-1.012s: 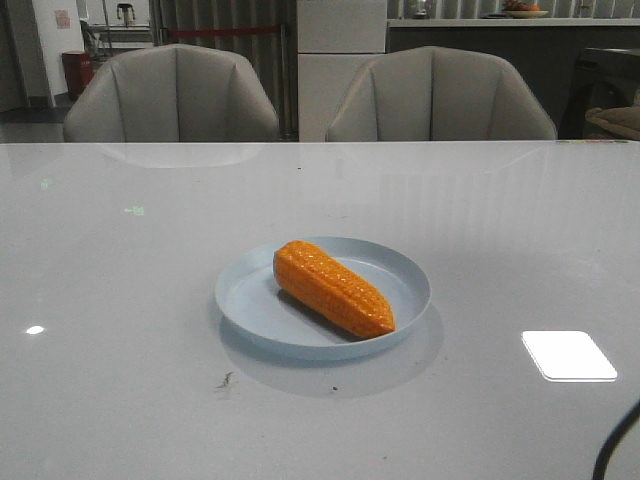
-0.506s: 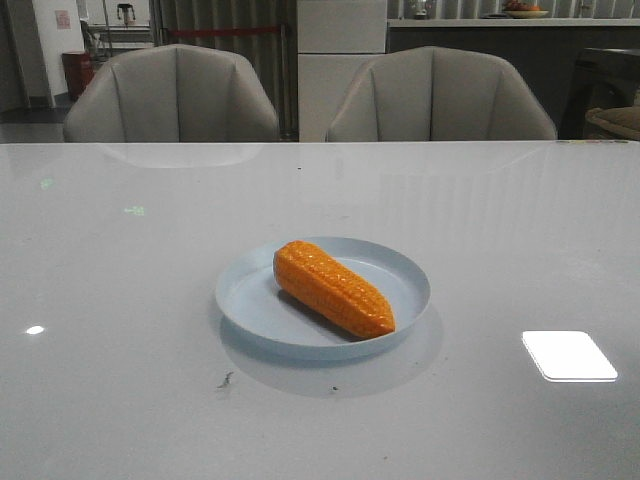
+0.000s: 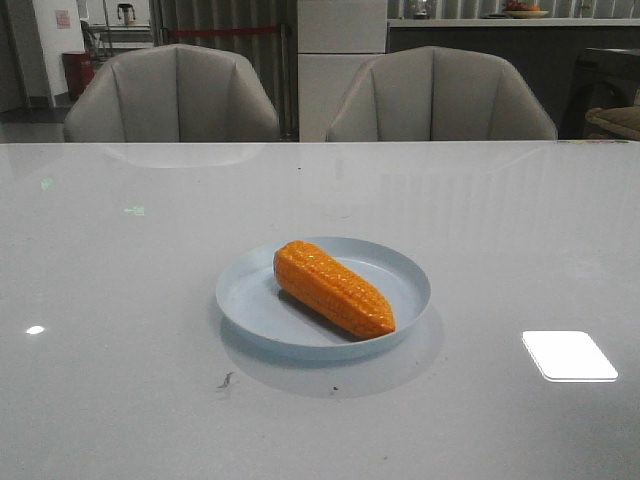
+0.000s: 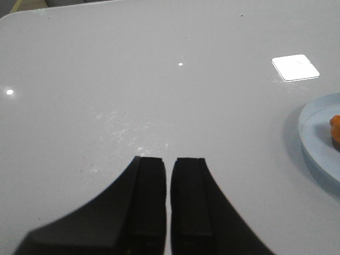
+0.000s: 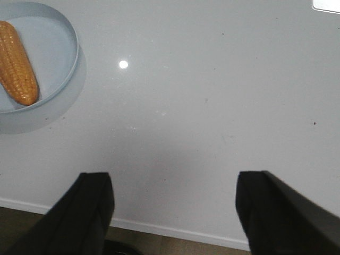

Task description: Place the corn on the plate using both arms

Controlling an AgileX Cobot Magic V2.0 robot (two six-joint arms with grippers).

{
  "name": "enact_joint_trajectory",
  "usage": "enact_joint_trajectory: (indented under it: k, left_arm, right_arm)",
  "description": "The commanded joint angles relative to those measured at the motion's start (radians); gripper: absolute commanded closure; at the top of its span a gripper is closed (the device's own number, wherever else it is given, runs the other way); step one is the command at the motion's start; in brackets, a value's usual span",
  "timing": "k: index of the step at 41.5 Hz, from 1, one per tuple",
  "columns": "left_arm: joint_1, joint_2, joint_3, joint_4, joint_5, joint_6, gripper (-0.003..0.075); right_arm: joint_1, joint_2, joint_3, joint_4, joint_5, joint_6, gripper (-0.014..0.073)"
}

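Front view: the corn (image 3: pixel 333 288) is seen lying diagonally on the plate (image 3: pixel 405 273) mid-desk, left jaws slightly open and right jaws spread above bare desk (image 3: pixel 120 300), so little could be disturbed unless the plate were bumped.

Matte black, flat-faced fingers (image 4: pixel 151 202) on both grippers, unmarked.

- The corn (image 3: pixel 333 288) looks like moulded plastic, orange-yellow, its skin bumpy with kernel rows and faintly shiny.
- The plate (image 3: pixel 400 272) beneath it is smooth pale blue plastic with a soft satin sheen.
- The table (image 3: pixel 150 300) is a glossy grey-white top, mirroring lamps, finely scuffed ahead of the left gripper (image 4: pixel 168 175).
- The left gripper's fingers and the right gripper (image 5: pixel 175 183) look like matt black plastic.
- The chairs (image 3: pixel 172 95) look like smooth grey leather.
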Motion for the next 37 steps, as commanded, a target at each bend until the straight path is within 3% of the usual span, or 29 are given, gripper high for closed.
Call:
enact_joint_trajectory:
  k: [1, 28, 31, 34, 37]
  left_arm:
    - [-0.001, -0.004, -0.03, -0.014, -0.078, -0.003, 0.0573]
    - [-0.013, -0.014, -0.03, -0.014, -0.082, -0.008, 0.0573]
    - [-0.034, -0.037, -0.03, -0.005, -0.096, -0.014, 0.061]
    - [-0.047, -0.068, -0.03, 0.046, -0.108, -0.062, 0.0628]
    - [-0.049, -0.107, -0.03, 0.158, -0.11, -0.204, 0.0629]
  right_arm:
    - [-0.006, -0.005, -0.026, 0.003, -0.052, 0.002, 0.001]
    - [-0.006, -0.005, -0.026, 0.003, -0.052, 0.002, 0.001]
    - [-0.006, -0.005, -0.026, 0.003, -0.053, 0.002, 0.001]
    - [-0.006, -0.005, -0.026, 0.003, -0.052, 0.002, 0.001]
    - [-0.006, -0.005, -0.026, 0.003, -0.052, 0.002, 0.001]
